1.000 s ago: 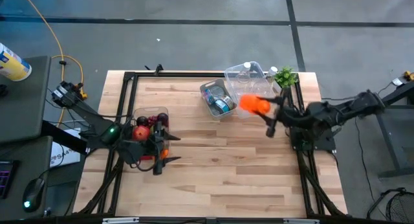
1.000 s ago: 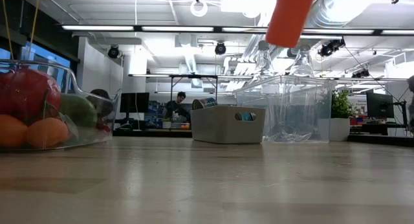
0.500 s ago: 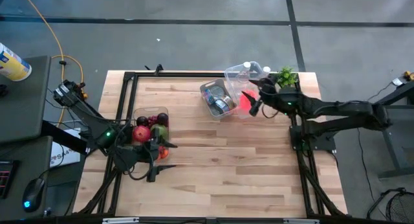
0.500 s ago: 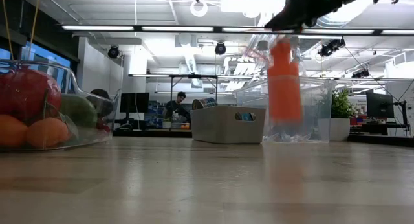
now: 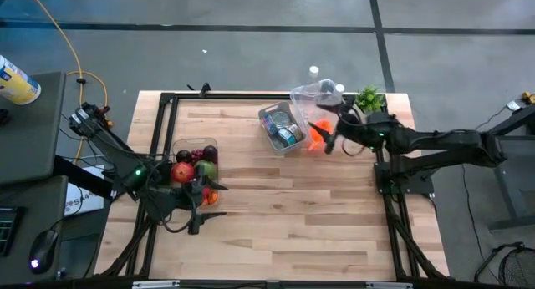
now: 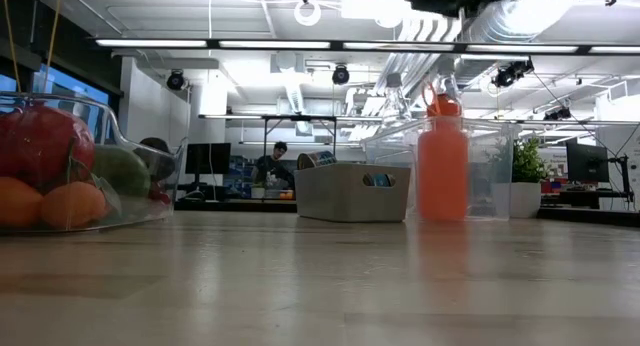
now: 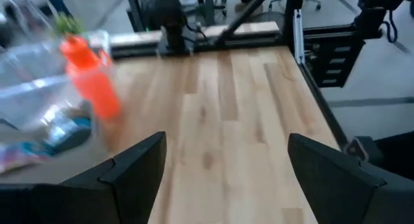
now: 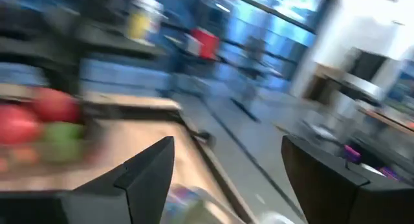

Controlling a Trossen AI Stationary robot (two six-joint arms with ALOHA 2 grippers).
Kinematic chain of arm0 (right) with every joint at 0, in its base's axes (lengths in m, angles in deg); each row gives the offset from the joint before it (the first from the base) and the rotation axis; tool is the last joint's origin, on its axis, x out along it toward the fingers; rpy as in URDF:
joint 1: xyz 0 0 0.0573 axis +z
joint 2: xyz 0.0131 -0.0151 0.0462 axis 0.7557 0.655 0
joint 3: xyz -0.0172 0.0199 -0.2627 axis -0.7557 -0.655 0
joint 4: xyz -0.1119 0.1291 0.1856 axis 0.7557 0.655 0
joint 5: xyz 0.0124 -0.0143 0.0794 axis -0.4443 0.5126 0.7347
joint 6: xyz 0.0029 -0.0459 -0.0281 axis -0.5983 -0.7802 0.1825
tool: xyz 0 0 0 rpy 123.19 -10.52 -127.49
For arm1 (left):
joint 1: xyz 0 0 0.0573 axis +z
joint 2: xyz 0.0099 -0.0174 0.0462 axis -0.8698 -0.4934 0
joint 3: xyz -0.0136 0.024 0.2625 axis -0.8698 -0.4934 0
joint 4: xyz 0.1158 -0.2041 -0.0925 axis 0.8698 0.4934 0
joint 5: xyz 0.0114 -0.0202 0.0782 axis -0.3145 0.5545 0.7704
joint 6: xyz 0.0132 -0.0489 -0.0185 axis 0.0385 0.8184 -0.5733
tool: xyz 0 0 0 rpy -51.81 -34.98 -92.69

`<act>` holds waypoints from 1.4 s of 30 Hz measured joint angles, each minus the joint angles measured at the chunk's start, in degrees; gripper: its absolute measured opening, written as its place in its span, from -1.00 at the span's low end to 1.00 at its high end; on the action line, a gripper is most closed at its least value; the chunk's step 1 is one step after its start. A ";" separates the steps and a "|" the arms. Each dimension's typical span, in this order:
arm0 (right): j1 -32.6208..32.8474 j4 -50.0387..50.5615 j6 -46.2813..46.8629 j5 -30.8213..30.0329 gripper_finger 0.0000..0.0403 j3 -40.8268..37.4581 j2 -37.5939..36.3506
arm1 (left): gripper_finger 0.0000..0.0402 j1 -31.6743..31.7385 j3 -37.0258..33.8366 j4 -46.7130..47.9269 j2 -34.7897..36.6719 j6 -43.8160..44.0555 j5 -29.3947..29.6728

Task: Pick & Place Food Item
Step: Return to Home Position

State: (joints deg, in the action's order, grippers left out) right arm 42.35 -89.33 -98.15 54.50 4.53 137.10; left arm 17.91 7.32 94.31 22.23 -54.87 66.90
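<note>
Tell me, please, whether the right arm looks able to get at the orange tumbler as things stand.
Probably yes: the right gripper hovers open, just above and beside the upright orange tumbler, with nothing visible between them.

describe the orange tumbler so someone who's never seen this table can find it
Go to the table's far right corner, where a clear bin sits beside a grey bin. The orange tumbler stands upright at the clear bin, near the right gripper. It is the only tall, bright orange thing there.
</note>
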 joint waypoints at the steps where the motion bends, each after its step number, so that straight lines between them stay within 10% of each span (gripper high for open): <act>1: 1.05 0.64 -0.13 2.20 0.33 0.00 -1.22 | 0.56 0.09 0.00 -0.02 0.82 -1.66 0.60; 11: 8.20 14.71 0.71 4.75 -0.05 0.02 -15.13 | 0.40 8.34 0.22 7.66 16.06 -10.36 -5.74; 21: 8.65 24.30 10.55 13.15 -0.94 -1.74 -20.42 | -0.42 21.32 -2.89 16.63 24.96 -8.10 -12.74; 27: 8.63 24.03 12.68 16.19 -0.99 -4.07 -20.68 | -0.94 24.58 -8.78 16.20 29.11 -7.22 -16.19; 42: 8.63 13.14 17.93 18.00 -0.99 -19.74 -32.61 | -0.98 25.42 -27.61 7.74 50.22 -5.10 -17.09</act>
State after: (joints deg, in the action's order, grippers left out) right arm 50.97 -76.19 -80.22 72.50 -15.21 104.49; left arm 43.33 -20.29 102.05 72.46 -59.97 49.81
